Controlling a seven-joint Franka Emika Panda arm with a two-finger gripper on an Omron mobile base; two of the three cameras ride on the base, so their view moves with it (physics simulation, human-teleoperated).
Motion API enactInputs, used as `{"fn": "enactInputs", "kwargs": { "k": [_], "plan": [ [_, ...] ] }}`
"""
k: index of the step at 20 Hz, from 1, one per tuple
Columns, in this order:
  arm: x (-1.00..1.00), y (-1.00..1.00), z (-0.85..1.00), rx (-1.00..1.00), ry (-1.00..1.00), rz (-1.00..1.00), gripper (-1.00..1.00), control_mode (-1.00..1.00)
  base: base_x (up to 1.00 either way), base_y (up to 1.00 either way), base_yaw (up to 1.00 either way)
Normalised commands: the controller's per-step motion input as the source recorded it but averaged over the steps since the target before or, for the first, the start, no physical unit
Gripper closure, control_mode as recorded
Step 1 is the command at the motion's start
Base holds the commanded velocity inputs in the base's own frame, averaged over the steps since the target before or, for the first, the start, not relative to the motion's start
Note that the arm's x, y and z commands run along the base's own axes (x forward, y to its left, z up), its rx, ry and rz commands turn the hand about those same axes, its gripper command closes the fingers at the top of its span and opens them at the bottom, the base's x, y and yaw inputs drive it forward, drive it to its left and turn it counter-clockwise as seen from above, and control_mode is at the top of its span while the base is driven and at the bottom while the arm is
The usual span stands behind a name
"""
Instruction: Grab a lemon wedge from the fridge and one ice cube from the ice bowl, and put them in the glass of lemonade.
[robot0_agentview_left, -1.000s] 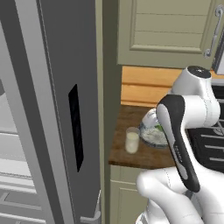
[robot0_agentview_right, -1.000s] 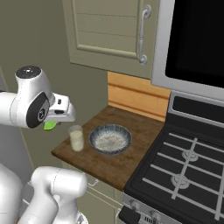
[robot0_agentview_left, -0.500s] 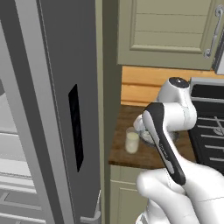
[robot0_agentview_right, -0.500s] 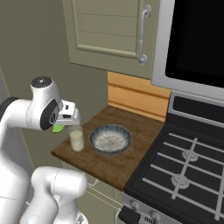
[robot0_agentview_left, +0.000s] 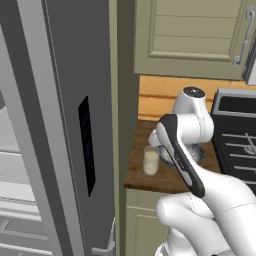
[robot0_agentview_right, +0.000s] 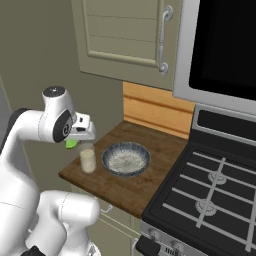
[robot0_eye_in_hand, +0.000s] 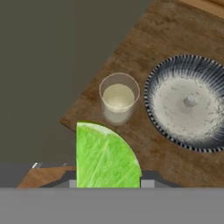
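The lemon wedge (robot0_eye_in_hand: 105, 157) is bright yellow-green and sits between the fingers of my gripper (robot0_agentview_right: 75, 142), which is shut on it. The wedge (robot0_agentview_right: 71, 144) hangs just above and to the left of the glass of lemonade (robot0_agentview_right: 88, 160) on the wooden counter. In the hand view the glass (robot0_eye_in_hand: 118, 98) lies a little ahead of the wedge, and the speckled ice bowl (robot0_eye_in_hand: 190, 103) lies to its right with a small pale ice cube near its middle. The bowl (robot0_agentview_right: 125, 159) stands right beside the glass. The grey fridge (robot0_agentview_left: 70, 125) door stands open at the left, with its black panel (robot0_agentview_left: 86, 145).
A black stove (robot0_agentview_right: 210, 195) with burners adjoins the counter's right side, under a dark microwave (robot0_agentview_right: 225, 45). Beige cabinets (robot0_agentview_right: 130, 40) hang above the counter (robot0_agentview_right: 125, 185). The counter's left edge drops off close to the glass.
The hand has lowered and moved right with the wedge, from beside the fridge side to just above and left of the glass.
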Motion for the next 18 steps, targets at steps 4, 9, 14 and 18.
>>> {"fn": "enactInputs", "kwargs": {
  "k": [4,9,14,18],
  "plan": [
    [0.34,0.00,0.00,0.00,0.00,0.00,1.00,-1.00,0.00,0.00,0.00],
    [0.46,0.00,0.00,0.00,0.07,0.00,1.00,-1.00,0.00,0.00,0.00],
    [0.62,0.00,0.00,0.00,0.13,0.00,1.00,-1.00,0.00,0.00,0.00],
    [0.49,0.00,0.00,0.00,0.12,0.00,1.00,-1.00,0.00,0.00,0.00]
  ]
}}
